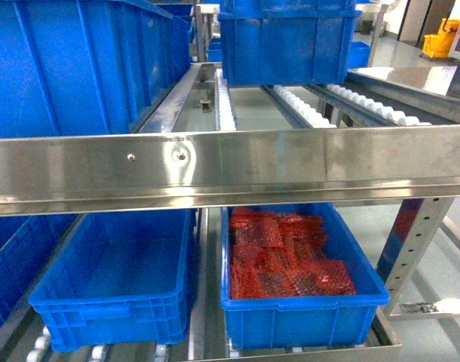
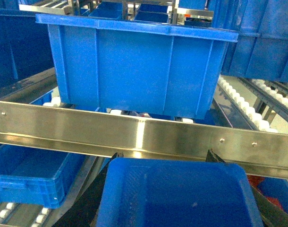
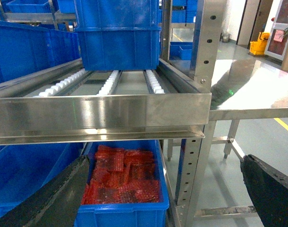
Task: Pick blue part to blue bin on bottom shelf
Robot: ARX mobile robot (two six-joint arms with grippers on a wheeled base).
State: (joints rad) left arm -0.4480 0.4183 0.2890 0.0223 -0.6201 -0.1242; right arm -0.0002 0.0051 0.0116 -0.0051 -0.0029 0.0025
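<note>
We see the blue part in the left wrist view, so we can tell where it is. On the bottom shelf [image 1: 215, 332], low in the head view, sit two blue bins: an empty bin [image 1: 117, 279] at lower left and a bin of red bags [image 1: 290, 264] at lower right. Our left fingers [image 2: 215, 156] hold the blue part, and our right fingers [image 3: 266, 189] show only as dark edges spread wide at the frame sides, released, holding nothing. The shiny steel lip [image 1: 230, 162] crosses the middle. We could bump it reaching down, or pick the wrong bin.
</note>
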